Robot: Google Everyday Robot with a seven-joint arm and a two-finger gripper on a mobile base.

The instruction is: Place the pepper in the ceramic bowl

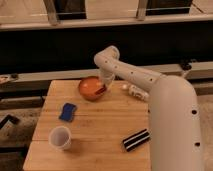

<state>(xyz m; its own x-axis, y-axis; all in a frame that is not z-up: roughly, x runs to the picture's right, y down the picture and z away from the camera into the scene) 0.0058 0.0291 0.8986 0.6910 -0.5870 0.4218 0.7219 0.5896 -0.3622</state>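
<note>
The ceramic bowl [90, 88] is a round orange dish at the far middle of the wooden table [100, 135]. My gripper [104, 84] hangs over the bowl's right rim, at the end of the white arm [135, 75] that reaches in from the right. A small dark-red pepper [101, 90] shows just below the gripper, at the inner right side of the bowl. I cannot tell whether the pepper is held or lies in the bowl.
A blue sponge [68, 111] lies left of centre. A translucent white cup [60, 137] stands at the near left. A black-and-white striped block [136, 140] lies near right. A small white bottle [134, 91] lies right of the bowl. A pale railing runs behind the table.
</note>
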